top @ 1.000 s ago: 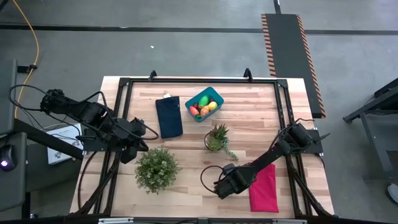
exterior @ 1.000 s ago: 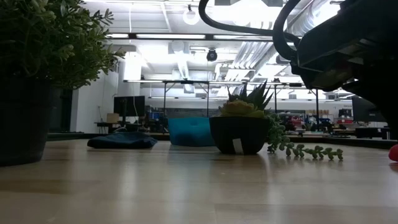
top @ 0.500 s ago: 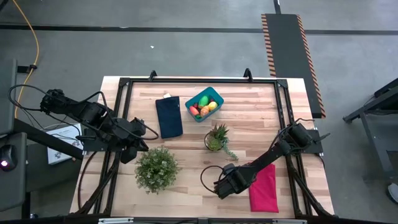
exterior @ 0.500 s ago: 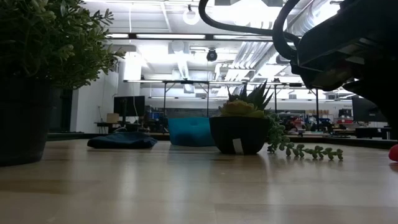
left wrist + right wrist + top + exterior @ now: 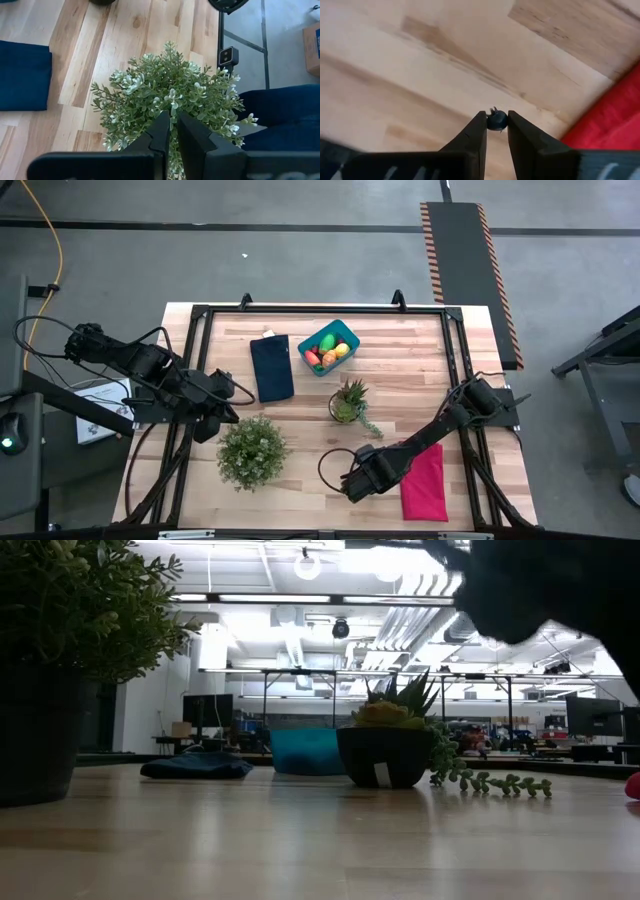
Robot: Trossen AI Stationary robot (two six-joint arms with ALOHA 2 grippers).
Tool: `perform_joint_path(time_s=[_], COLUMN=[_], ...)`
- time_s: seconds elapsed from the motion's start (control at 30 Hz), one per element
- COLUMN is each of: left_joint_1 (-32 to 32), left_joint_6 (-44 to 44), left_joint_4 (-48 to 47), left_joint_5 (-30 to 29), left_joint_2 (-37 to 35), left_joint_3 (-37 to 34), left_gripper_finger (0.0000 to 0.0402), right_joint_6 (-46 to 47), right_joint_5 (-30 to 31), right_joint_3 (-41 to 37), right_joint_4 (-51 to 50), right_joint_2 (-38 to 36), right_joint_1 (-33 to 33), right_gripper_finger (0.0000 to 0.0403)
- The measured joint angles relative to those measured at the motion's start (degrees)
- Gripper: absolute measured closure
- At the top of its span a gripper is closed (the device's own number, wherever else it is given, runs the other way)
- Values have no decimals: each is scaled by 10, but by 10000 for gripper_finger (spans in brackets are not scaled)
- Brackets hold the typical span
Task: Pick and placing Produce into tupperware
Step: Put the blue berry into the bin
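The blue tupperware (image 5: 328,347) stands at the far middle of the table and shows in the low view as a blue tub (image 5: 305,752). Produce (image 5: 326,350) lies in it: green, orange, red and yellow pieces. My right gripper (image 5: 496,120) points down over the near part of the table (image 5: 352,485), beside a red cloth. It is shut on a small dark round piece (image 5: 496,120). My left gripper (image 5: 171,131) is shut and waits above the bushy potted plant (image 5: 251,450) at the left. My right gripper pinches the small dark round piece (image 5: 496,121) between its two fingertips, one on each side. The fingers come from above, pointing down. The piece has a tiny stem on top and hangs clear of the wooden table.
A dark blue cloth (image 5: 271,367) lies left of the tub. A small spiky plant in a dark pot (image 5: 347,404) with a trailing strand stands mid-table, between my right gripper and the tub. The red cloth (image 5: 424,482) lies at the near right. A black frame rims the table (image 5: 420,360).
My right gripper has risen a little from the table; in the low view its dark bulk has shifted at the upper right. The left arm and everything on the table have kept still.
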Motion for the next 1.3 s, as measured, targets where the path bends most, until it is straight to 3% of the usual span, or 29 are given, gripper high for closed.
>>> perform_joint_path(time_s=[0.27,0.83,1.3], left_joint_1=[0,0,1], left_joint_6=[9,40,71], left_joint_4=[0,0,4], left_joint_5=[0,0,-7], left_joint_2=[0,0,-1], left_joint_3=[0,0,0], left_gripper_finger=[376,376,376], right_joint_6=[-43,-143,-270], right_joint_5=[40,68,110], right_joint_3=[80,185,275], right_joint_4=[-78,-88,-94], right_joint_2=[0,0,0], right_joint_1=[-1,-33,-99], right_gripper_finger=[355,355,355])
